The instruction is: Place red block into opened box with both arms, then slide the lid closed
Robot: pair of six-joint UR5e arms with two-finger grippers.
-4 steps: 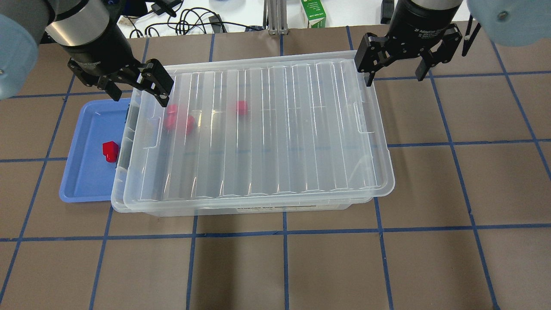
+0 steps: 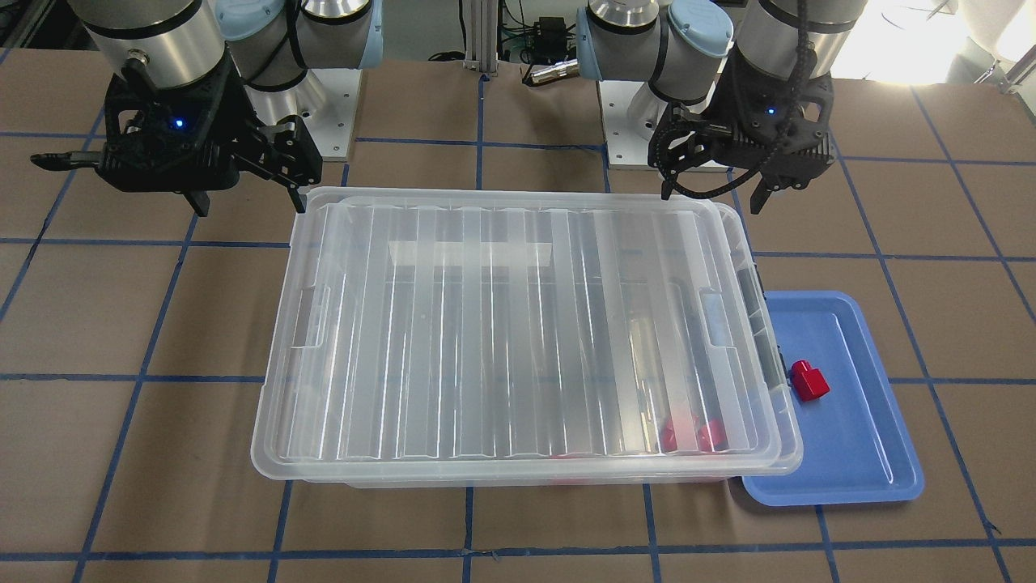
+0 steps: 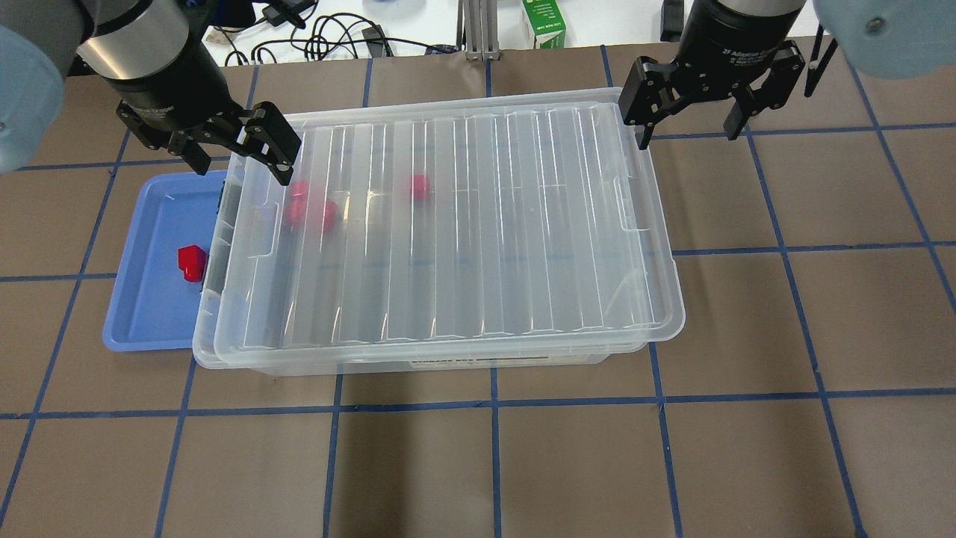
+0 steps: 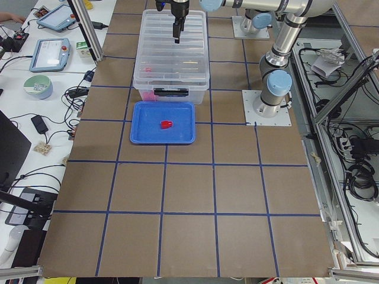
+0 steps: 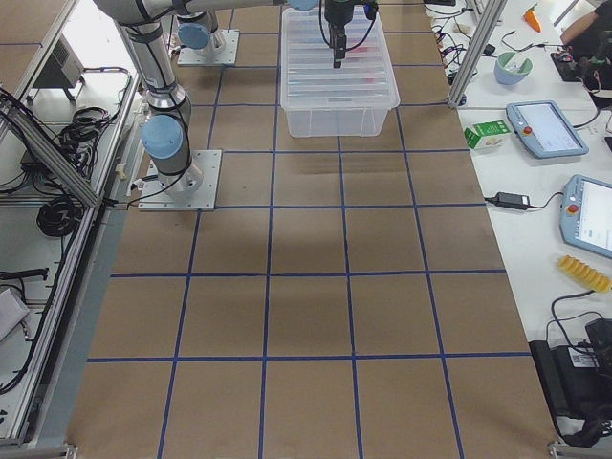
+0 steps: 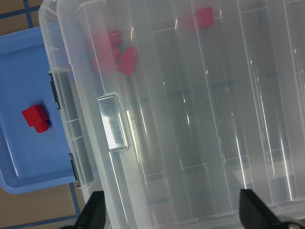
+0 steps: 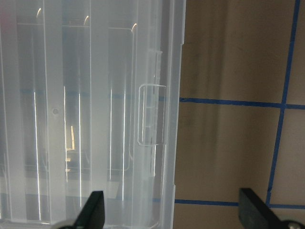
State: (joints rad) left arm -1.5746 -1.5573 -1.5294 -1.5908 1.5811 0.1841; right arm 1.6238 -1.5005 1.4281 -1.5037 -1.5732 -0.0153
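The lid (image 3: 478, 224) lies on the clear box (image 3: 448, 366), shifted slightly right so the box's left rim shows. One red block (image 3: 191, 261) rests in the blue tray (image 3: 149, 314) left of the box. Other red blocks (image 3: 299, 213) show blurred through the lid, inside the box. My left gripper (image 3: 240, 168) hangs open over the lid's far left corner, holding nothing. My right gripper (image 3: 688, 133) is open and empty at the far right corner, with one finger by the lid's edge. The left wrist view looks down on the lid's handle slot (image 6: 114, 121) and the tray block (image 6: 35, 118).
The tray touches the box's left end by the grey latch (image 4: 172, 92). A green carton (image 3: 543, 24) and cables (image 3: 328, 37) lie beyond the table's far edge. Brown table (image 3: 784, 336) with blue tape lines extends in front of and to the right of the box.
The right gripper has hardly moved. The left gripper, lid, box and blocks stand as before.
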